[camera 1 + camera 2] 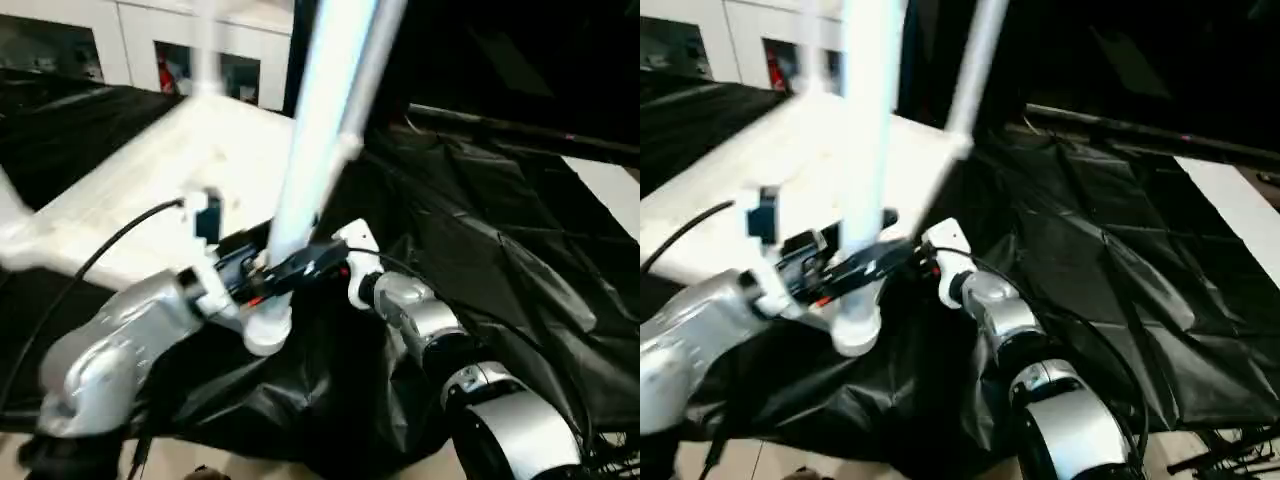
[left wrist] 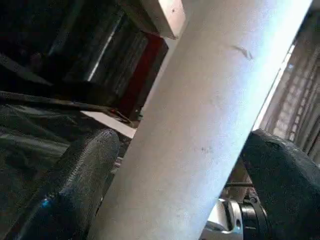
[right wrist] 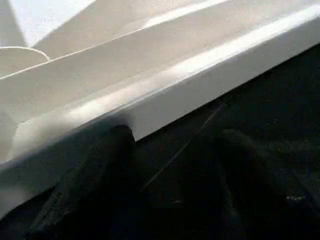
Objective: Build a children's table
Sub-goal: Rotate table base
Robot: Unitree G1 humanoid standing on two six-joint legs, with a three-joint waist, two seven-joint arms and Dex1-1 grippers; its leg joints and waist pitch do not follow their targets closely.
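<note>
White plastic leg held upright over crinkled black sheeting

Smooth and tubular, the leg stands in the left gripper, whose textured black fingers clasp it on both sides just above its rounded foot. The right gripper has its dark fingers parted, one tip at the tabletop edge, grasping nothing. Beyond, the broad white tabletop lies on the glossy black sheeting, another leg rising from its far corner.
</note>
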